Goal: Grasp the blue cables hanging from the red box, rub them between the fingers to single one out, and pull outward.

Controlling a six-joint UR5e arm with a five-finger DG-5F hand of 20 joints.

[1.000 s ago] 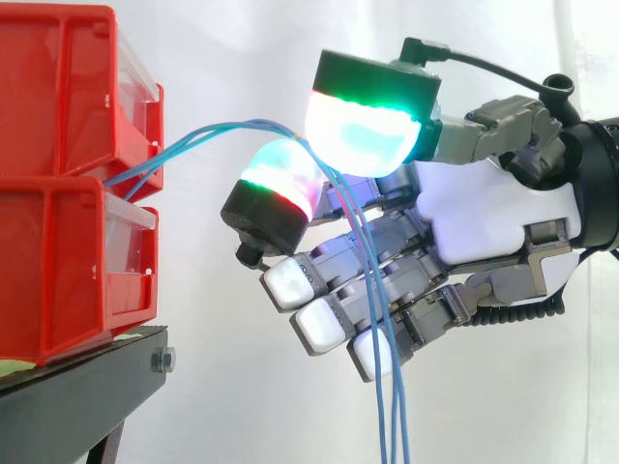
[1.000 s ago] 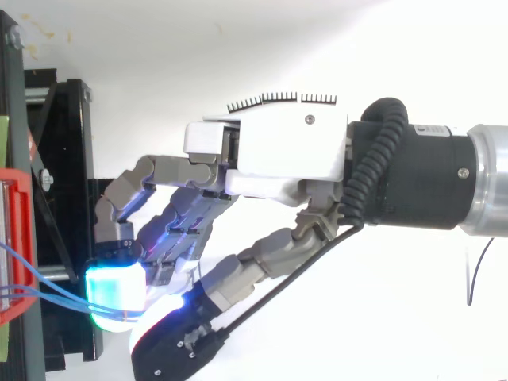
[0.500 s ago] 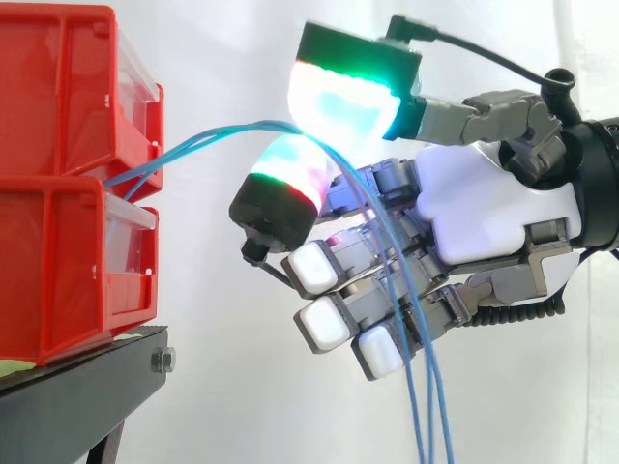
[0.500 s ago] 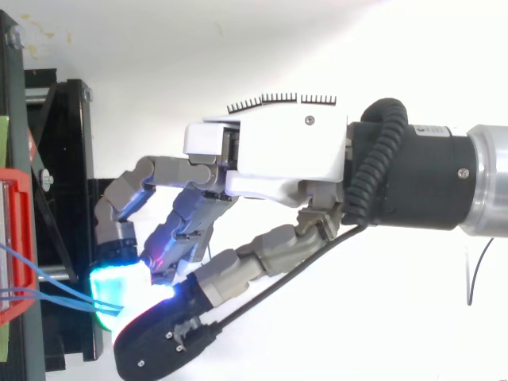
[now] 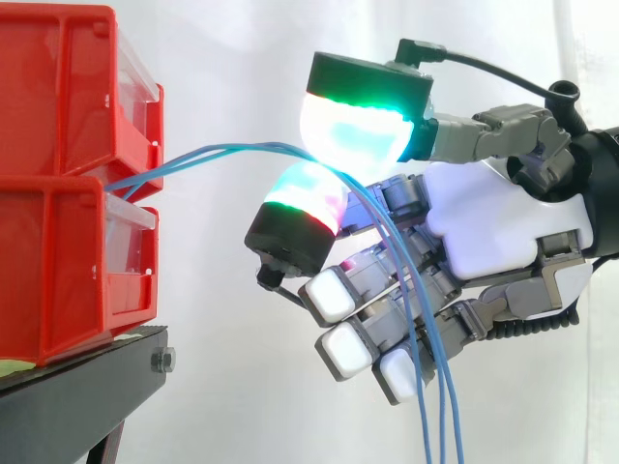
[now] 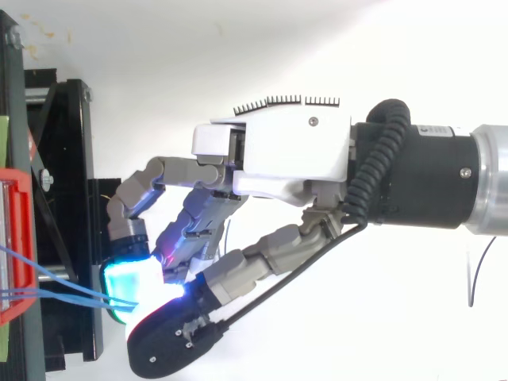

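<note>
Side view, left edge: two red bins (image 5: 58, 193) sit stacked on a black stand (image 5: 87, 377). The blue cables (image 5: 232, 148) come out at the seam between the upper and lower bin and rise rightward in a shallow arc to the hand (image 5: 484, 232) at frame centre.

The hand is closed in a pinch. The cables are clamped between the upper pad (image 5: 358, 130), glowing cyan-green, and the lower pad (image 5: 305, 198), glowing green and red just beneath it. Right of the pinch the strands fan apart, drop across the curled white-tipped fingers and leave by the bottom edge.

Top view: the bins appear as a red sliver (image 6: 16, 246) at the left edge. The cables (image 6: 48, 294) cross above the stand (image 6: 67, 159) as near-level lines converging on the glowing pad at lower left. This view adds the white back of the hand (image 6: 286, 151) and the arm (image 6: 444, 178) running to the right edge. The downward fan of strands can be seen from the side alone.

Room: the white curtain (image 5: 242, 58) shows between the bin fronts and the pads, bridged by the cables. The curtain is also bare below the hand, either side of the hanging strands.
</note>
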